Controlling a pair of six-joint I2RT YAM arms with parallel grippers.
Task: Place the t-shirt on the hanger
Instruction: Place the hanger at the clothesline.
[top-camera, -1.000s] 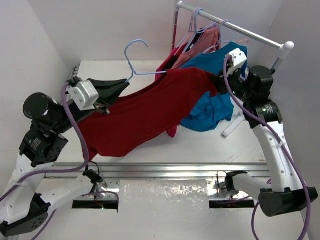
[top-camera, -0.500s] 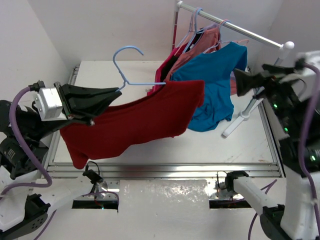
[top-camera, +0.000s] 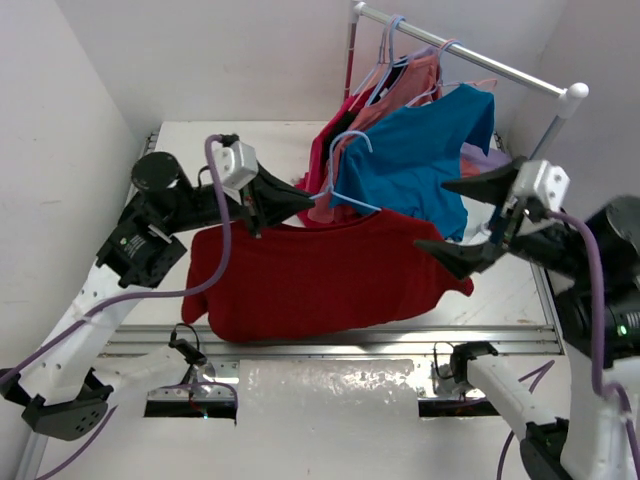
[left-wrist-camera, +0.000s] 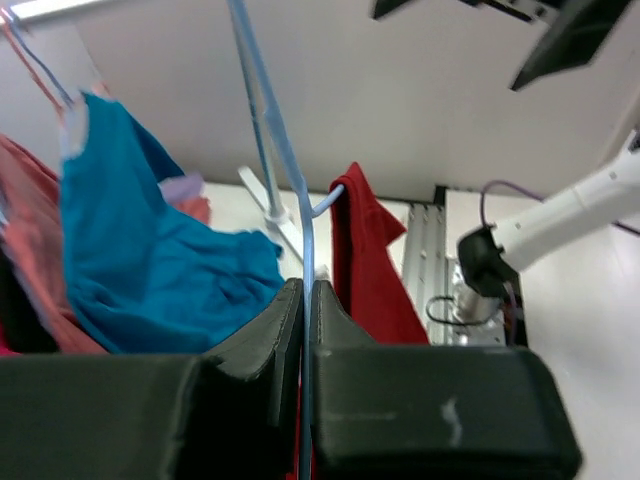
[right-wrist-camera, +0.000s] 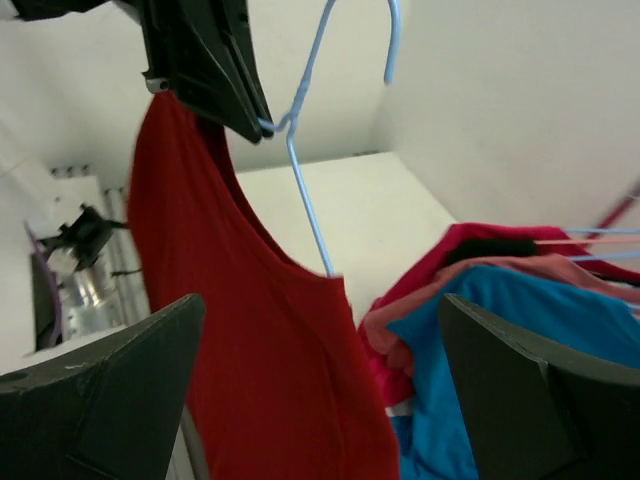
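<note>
**Ana:** Fingers first. What has the left pair got?

**Ben:** The left fingers (top-camera: 285, 200) are closed tight on the hanger (top-camera: 357, 205). In the left wrist view its pale wire (left-wrist-camera: 290, 170) runs straight up through the slit between them (left-wrist-camera: 260, 340).

**Ana:** And the t-shirt?

**Ben:** The t-shirt (top-camera: 320, 275) hangs below that grip, in the air above the counter (top-camera: 250, 140), just in front of the blue shirt (top-camera: 410, 160) on the rack (top-camera: 460, 50). One hanger arm (right-wrist-camera: 310, 215) disappears into the red cloth. I can't tell whether the other shoulder is seated.

**Ana:** Why hold it there?

**Ben:** I'd guess gripping the hanger beside its neck lets the cloth drop freely, so the other arm can dress it.

**Ana:** How is the right arm placed?

**Ben:** It reaches in from the right, wrist turned toward the shirt. The right fingers (top-camera: 480, 180) are spread wide and hold nothing, framing the shirt's right edge (right-wrist-camera: 110, 390).

**Ana:** And the left arm?

**Ben:** It is raised and stretched out over the counter toward the rack.
</note>
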